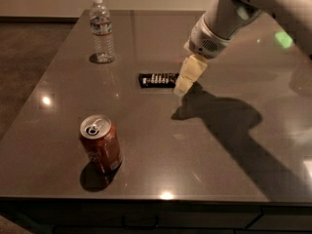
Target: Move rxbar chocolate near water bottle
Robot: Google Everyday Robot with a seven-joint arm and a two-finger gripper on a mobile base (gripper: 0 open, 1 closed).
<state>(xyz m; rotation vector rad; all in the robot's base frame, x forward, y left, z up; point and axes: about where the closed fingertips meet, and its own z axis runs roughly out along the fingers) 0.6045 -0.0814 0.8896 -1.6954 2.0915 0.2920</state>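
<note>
The rxbar chocolate (pixel 157 79) is a flat black bar with white lettering, lying on the dark table near its middle. The water bottle (pixel 102 30) is clear with a white cap and stands upright at the back left, well apart from the bar. My gripper (pixel 184 85) hangs from the white arm coming in from the upper right; its pale tip is right at the bar's right end, partly covering it.
A reddish-brown soda can (pixel 100 144) stands upright at the front left. The table (pixel 219 179) has its front edge along the bottom of the view and its left edge next to the floor. The arm's shadow lies right of the bar.
</note>
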